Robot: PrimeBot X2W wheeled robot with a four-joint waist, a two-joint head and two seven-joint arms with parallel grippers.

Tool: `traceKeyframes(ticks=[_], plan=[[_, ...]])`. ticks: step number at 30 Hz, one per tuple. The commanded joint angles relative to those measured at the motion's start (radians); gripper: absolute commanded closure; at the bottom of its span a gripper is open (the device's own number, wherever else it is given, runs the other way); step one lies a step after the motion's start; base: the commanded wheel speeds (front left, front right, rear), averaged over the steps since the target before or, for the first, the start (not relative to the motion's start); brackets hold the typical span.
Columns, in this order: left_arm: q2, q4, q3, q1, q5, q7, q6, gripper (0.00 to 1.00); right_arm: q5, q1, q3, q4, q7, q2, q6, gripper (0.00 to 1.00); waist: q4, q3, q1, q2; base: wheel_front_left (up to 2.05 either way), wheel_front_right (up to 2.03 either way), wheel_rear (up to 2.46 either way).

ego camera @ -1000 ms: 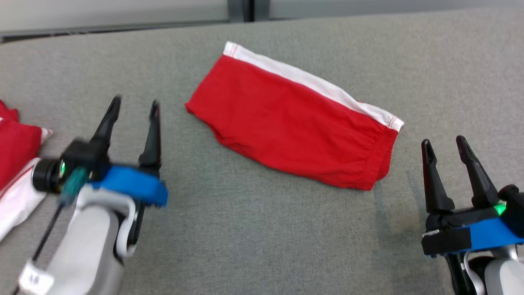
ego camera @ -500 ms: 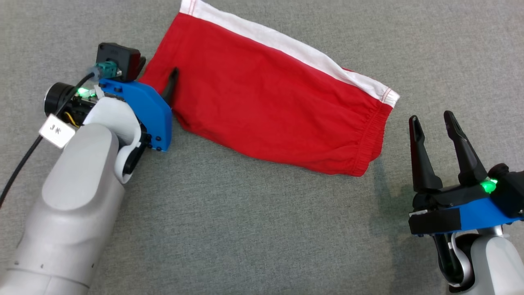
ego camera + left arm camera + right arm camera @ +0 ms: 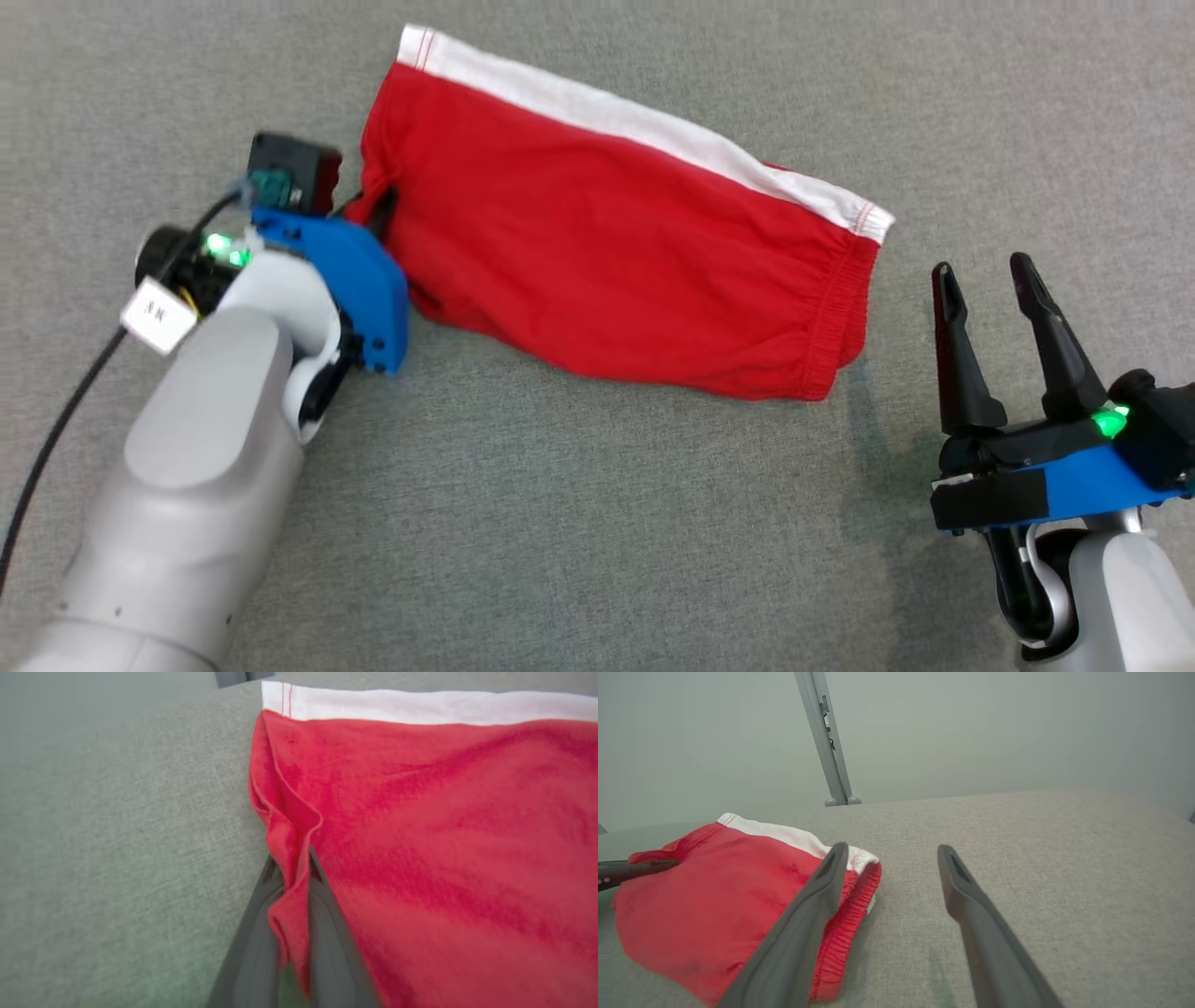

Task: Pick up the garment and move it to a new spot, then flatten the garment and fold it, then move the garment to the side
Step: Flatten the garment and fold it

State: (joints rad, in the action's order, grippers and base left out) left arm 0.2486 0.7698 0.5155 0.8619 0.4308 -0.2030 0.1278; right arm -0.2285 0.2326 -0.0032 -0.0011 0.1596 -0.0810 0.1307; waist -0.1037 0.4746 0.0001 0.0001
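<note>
Your left claw (image 3: 378, 201) is pinched nearly closed on the garment (image 3: 616, 252). In the left wrist view its two dark fingers (image 3: 327, 952) sit close together with a raised ridge of red cloth squeezed between them. The grip is at the garment's 9 o'clock edge as you see it from the head camera, just below the corner where the white band (image 3: 644, 126) begins.

The garment is a pair of red shorts lying on the grey worktop (image 3: 560, 523), in the upper middle of the head view. Its long side runs from 10 o'clock down toward 4 o'clock. The white band follows its far edge, and the gathered hem (image 3: 845, 317) closes off the 3 o'clock end. The cloth lies mostly flat, puckered only where you hold it.

Your right claw (image 3: 982, 271) is spread wide and has nothing in it. It sits near the garment at about 4 o'clock, just beside the gathered hem but not touching it, fingers pointing toward 12. In the right wrist view, a grey post (image 3: 826, 742) rises at 11 o'clock beyond the worktop's far edge.
</note>
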Motion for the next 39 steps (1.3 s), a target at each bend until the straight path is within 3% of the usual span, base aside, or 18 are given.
traceKeyframes(ticks=[1,15,16,17,18,21,28,39], plan=[[0.017,0.004,-0.008,-0.073,0.013,0.018,-0.018,1.0,0.005,-0.008,0.002,0.003,0.001,-0.006,0.0,0.0,0.001,-0.022,-0.0001,-0.0001,0.0,0.0,0.0],[0.012,-0.324,-0.08,-0.515,0.116,0.106,-0.182,1.0,0.002,-0.099,-0.007,-0.005,-0.038,-0.017,0.0,0.0,0.049,-0.163,-0.0001,-0.0001,0.0,0.0,0.0],[0.011,-0.34,-0.079,-0.538,0.12,0.103,-0.19,0.68,0.002,-0.102,-0.008,-0.008,-0.042,-0.018,0.0,0.0,0.051,-0.168,-0.0001,-0.0001,0.0,0.0,0.0],[0.012,-0.363,-0.083,-0.553,0.113,0.123,-0.203,0.23,0.007,-0.104,-0.009,-0.011,-0.043,-0.021,0.0,0.0,0.052,-0.172,-0.0001,-0.0001,0.0,0.0,0.0],[0.009,-0.387,-0.094,-0.562,0.113,0.149,-0.217,0.0,0.018,-0.106,-0.009,-0.016,-0.047,-0.026,0.0,0.0,0.054,-0.175,-0.0001,-0.0001,0.0,0.0,0.0],[0.012,-0.45,-0.118,-0.584,0.084,0.253,-0.257,0.0,0.026,-0.113,-0.021,-0.026,-0.058,-0.027,0.0,0.0,0.067,-0.185,-0.0001,-0.0001,0.0,0.0,0.0],[0.035,-0.549,-0.179,-0.605,0.053,0.418,-0.297,0.0,0.035,-0.115,-0.037,-0.05,-0.087,-0.039,0.0,0.0,0.094,-0.209,-0.0001,-0.0001,0.0,0.0,0.0],[0.098,-0.665,-0.219,-0.667,0.029,0.442,-0.314,0.0,0.04,-0.123,-0.054,-0.083,-0.14,-0.049,0.0,0.0,0.111,-0.236,-0.0001,-0.0001,0.0,0.0,0.0]])
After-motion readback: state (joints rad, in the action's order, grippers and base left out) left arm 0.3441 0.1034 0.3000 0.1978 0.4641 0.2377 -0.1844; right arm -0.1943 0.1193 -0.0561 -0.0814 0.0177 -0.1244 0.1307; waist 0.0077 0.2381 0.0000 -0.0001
